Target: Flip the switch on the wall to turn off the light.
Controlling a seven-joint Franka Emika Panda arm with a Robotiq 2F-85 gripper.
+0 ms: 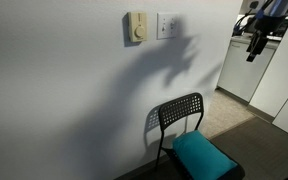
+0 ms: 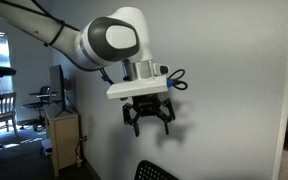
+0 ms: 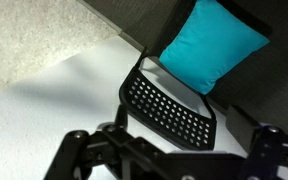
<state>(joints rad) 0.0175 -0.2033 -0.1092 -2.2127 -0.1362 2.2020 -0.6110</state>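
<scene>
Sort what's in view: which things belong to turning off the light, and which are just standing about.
For the job: the switch; the wall it sits on; the end effector, open, away from the switch.
Just about: beige dial box beside the switch; black chair; teal cushion on its seat.

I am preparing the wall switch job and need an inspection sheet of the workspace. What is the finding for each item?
Surface: wall plain white, with the arm's shadow on it.
Job's things: switch on the wall, beside a beige thermostat; nothing touches it.
Clutter: black mesh chair with a teal cushion, standing at the wall below the switch.
Grippers: gripper open, empty, in the air away from the switch.
Cables: dark loop at the wrist.
Surroundings: white cabinets past the wall's end; low wooden unit behind the arm.
</scene>
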